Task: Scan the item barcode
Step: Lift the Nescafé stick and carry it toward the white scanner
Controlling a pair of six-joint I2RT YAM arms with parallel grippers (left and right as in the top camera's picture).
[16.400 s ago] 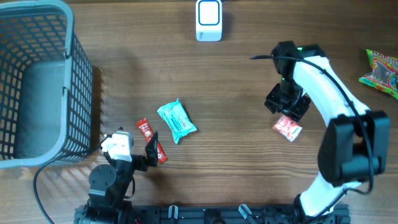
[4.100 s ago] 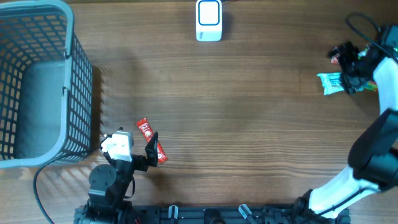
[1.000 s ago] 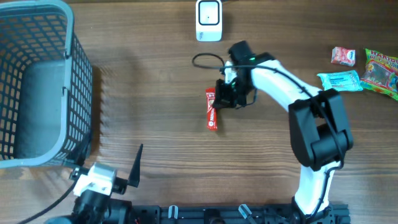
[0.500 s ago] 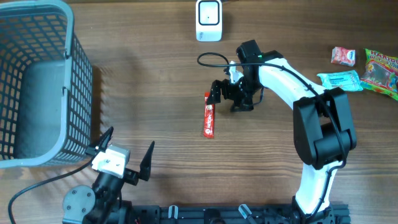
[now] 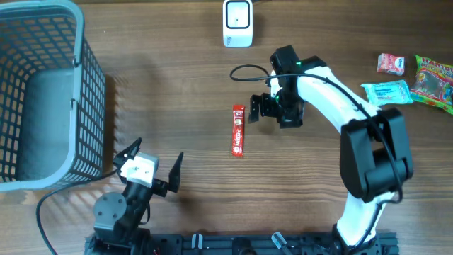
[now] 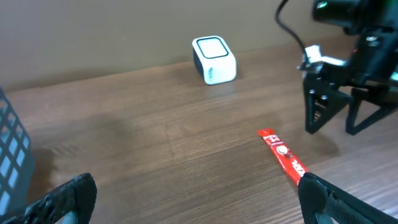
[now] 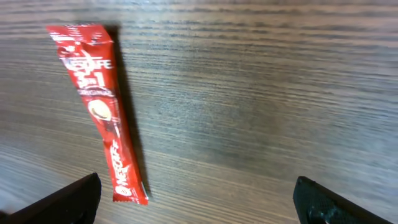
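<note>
Both empty, wide open: left pincer (image 6: 199, 202), right pincer (image 7: 196, 205) nr red sachet (image 5: 239, 131).

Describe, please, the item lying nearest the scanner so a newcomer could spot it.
From the white scanner at the table's far edge, come straight down to mid-table. The narrow red Nescafe stick lies there alone, unlike the squat packets far right.

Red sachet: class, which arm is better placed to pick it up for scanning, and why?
Right. The right end effector, open, is just beside the sachet, with the scanner a short way beyond. The left end effector, also open, sits far off near the table's front edge.
</note>
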